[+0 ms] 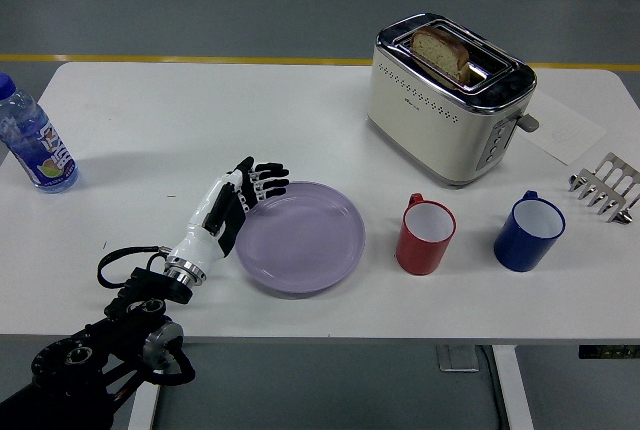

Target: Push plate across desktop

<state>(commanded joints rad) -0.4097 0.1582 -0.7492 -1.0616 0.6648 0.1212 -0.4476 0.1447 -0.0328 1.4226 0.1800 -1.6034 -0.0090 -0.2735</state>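
A lavender plate [305, 237] lies flat on the white table [200, 120], near the front middle. My left hand [235, 202], white and black, reaches in from the lower left. Its fingers are spread and hold nothing. The fingertips [268, 182] are at the plate's left rim, touching or just over it. My right hand is out of view.
A red mug [425, 235] stands right of the plate, a blue mug [527, 231] further right. A cream toaster [447, 95] holding a bread slice is behind them. A toast rack [606, 186] is at far right, a water bottle [30, 140] at far left.
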